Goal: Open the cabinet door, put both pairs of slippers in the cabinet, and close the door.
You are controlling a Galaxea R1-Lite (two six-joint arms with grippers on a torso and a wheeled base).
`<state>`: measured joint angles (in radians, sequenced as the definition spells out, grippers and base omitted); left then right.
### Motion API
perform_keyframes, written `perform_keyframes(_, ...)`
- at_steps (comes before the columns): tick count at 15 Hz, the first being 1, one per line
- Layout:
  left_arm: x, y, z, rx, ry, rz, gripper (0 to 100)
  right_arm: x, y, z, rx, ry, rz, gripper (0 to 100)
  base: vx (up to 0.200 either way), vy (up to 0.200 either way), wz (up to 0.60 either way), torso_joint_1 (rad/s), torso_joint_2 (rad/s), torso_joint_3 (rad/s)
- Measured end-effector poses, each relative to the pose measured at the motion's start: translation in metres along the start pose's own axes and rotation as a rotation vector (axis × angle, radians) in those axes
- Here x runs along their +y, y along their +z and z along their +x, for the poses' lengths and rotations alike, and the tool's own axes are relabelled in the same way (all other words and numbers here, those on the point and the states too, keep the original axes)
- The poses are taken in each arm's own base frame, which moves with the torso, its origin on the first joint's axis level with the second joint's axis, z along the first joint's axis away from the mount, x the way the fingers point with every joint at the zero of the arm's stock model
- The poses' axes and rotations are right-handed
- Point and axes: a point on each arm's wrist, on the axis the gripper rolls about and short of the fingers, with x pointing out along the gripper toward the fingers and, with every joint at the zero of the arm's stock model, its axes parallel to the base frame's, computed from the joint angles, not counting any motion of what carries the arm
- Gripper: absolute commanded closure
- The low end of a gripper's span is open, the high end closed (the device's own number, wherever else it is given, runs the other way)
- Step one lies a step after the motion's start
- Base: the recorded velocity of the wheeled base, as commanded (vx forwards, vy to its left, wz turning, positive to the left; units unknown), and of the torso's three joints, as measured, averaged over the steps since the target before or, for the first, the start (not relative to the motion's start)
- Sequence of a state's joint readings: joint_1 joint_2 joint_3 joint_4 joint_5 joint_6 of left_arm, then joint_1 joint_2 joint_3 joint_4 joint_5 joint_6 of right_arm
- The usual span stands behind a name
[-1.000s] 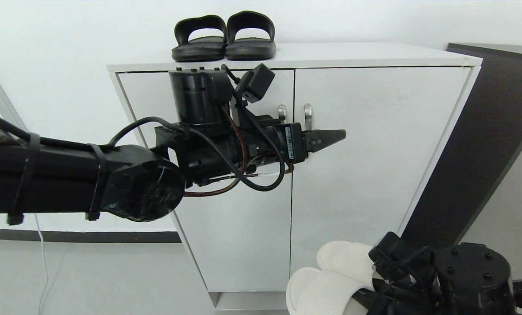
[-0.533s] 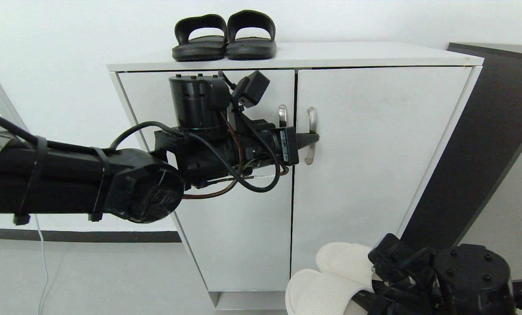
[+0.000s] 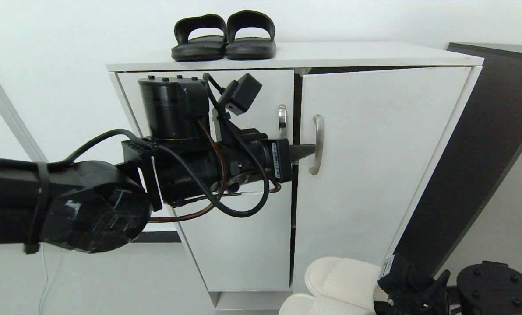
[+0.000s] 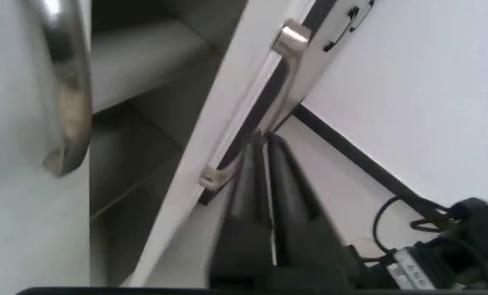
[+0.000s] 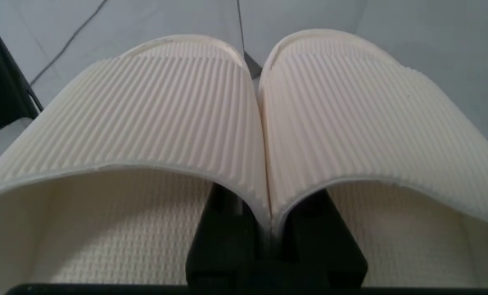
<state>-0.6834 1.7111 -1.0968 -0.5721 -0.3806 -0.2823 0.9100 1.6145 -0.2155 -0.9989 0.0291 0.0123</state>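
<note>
Left gripper, fingers closed together, tucked behind handle of ajar right door, tips hidden. Right gripper clamps white slippers, partly cut off. Black slippers atop cabinet.

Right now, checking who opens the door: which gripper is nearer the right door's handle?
Left. The left gripper touches the handle; the right gripper is far below, holding the white slippers.

White wall behind, dark baseboard strip, thin cable at left, dark panel at right
</note>
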Motion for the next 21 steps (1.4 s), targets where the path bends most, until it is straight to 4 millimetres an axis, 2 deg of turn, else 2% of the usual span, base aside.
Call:
perform_keyframes(5, -0.021, 0.002, -0.032, -0.013, -0.029, 0.010, 100, 0.003, -0.004, -0.002, 0.012, 0.017, -0.014, 100, 0.000, 0.000, 0.00, 0.000, 0.00, 0.000)
perform_keyframes(9, -0.005, 0.011, -0.045, -0.048, 0.031, -0.022, 100, 0.005, -0.004, -0.003, 0.012, 0.025, -0.018, 100, 0.000, 0.000, 0.00, 0.000, 0.00, 0.000)
perform_keyframes(13, 0.012, 0.020, -0.037, -0.076, 0.070, -0.023, 100, 0.006, -0.004, -0.003, 0.012, 0.026, -0.019, 100, 0.000, 0.000, 0.00, 0.000, 0.00, 0.000)
perform_keyframes(21, 0.035, 0.032, 0.001, -0.108, 0.077, -0.037, 100, 0.007, -0.004, -0.003, 0.014, 0.026, -0.047, 100, 0.000, 0.000, 0.00, 0.000, 0.00, 0.000)
